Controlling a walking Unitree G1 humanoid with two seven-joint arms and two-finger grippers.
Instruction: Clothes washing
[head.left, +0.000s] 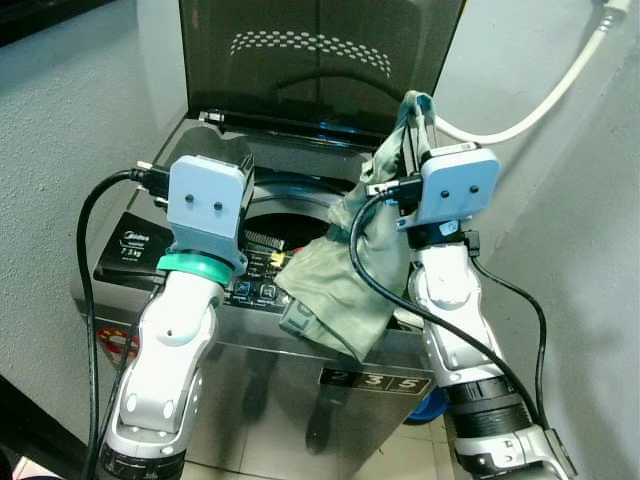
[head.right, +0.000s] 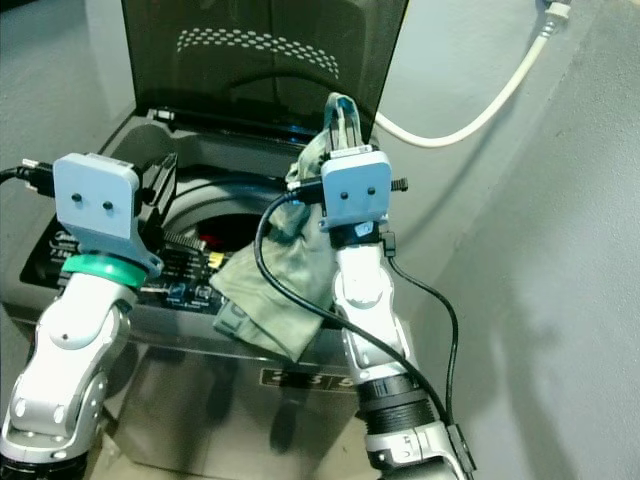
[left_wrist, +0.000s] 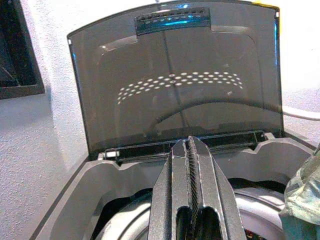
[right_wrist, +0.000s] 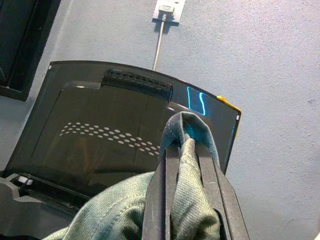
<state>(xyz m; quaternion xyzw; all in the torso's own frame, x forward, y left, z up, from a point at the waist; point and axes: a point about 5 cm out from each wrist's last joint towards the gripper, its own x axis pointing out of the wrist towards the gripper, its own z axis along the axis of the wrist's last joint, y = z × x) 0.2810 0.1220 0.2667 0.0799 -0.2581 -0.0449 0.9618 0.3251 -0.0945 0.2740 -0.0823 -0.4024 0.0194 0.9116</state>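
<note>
A: From the left eye view, where is the clothing?

B: The crumpled grey-green cloth garment (head.left: 350, 270) hangs from the right hand (head.left: 418, 112), which is raised over the right edge of the silver top-loading washing machine (head.left: 280, 380). Its lower folds drape across the front right rim beside the dark control panel (head.left: 200, 265). The smoked dark plastic lid (head.left: 310, 60) stands open at the back. The left hand (head.left: 245, 175) hangs over the left side of the drum opening (head.left: 290, 215).

A: And the right eye view?

B: A white power cord (head.right: 470, 110) curves along the wall behind the machine.

A: Left wrist view?

B: The left hand's black fingers (left_wrist: 192, 190) are pressed together, gripping nothing, pointing at the lid.

A: Right wrist view?

B: The right hand's fingers (right_wrist: 165, 195) are clenched on a fold of the garment, which loops over their tips.
</note>
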